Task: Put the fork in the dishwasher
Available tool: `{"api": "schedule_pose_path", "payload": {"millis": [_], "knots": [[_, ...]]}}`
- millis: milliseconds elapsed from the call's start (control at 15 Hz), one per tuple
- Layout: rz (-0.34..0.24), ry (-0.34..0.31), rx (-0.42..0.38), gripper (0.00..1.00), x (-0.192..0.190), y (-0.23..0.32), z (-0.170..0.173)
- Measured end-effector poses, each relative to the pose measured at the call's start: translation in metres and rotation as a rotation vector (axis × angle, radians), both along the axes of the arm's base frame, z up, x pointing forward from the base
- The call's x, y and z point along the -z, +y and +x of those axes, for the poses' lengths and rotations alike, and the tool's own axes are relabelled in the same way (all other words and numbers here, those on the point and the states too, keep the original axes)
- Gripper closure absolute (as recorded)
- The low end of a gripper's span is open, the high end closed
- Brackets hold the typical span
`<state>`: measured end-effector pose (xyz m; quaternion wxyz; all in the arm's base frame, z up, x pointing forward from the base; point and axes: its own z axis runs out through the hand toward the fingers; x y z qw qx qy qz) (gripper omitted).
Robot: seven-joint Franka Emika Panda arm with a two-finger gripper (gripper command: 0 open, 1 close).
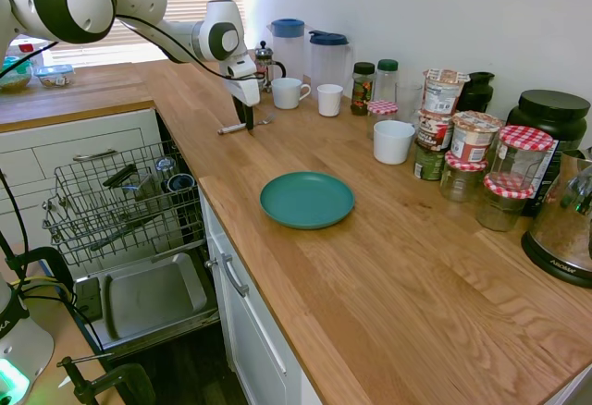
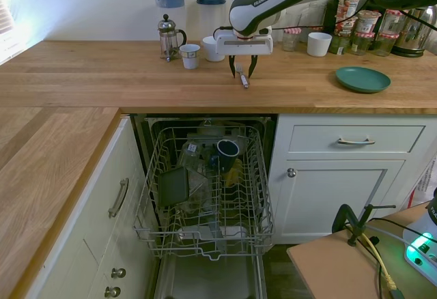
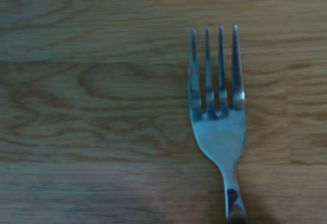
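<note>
The silver fork [image 1: 231, 129] lies flat on the wooden counter, near the corner above the dishwasher [image 1: 120, 206]. My gripper [image 2: 242, 72] is lowered straight over it, open, with a finger on each side of the fork [image 2: 243, 80]. The wrist view shows the fork [image 3: 219, 132] from close by, tines and neck resting on the wood. The dishwasher [image 2: 205, 190] is open below the counter edge, its wire rack pulled out and holding several dark items and a cup. The steel door panel [image 1: 153, 299] is folded down under the rack.
A French press [image 2: 169, 38], two white mugs [image 2: 190, 56] and two blue-lidded jugs [image 1: 287, 44] stand just behind the gripper. A teal plate [image 1: 307, 199] sits further along the counter, with a white cup [image 1: 393, 141] and several jars [image 1: 472, 151] beyond it.
</note>
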<state>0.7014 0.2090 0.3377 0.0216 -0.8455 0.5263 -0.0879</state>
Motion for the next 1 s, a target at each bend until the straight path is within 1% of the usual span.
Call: {"api": "schedule_pose_path", "payload": {"millis": [400,800,933,1000], "knots": [[0.003,-0.012,-0.001,1.00,0.000,0.000,0.001],[0.003,-0.029,0.020,1.00,-0.004,-0.015,0.006],[0.008,-0.041,0.030,1.00,-0.017,-0.026,0.004],[0.013,-0.048,0.034,1.00,-0.030,-0.030,-0.002]]}}
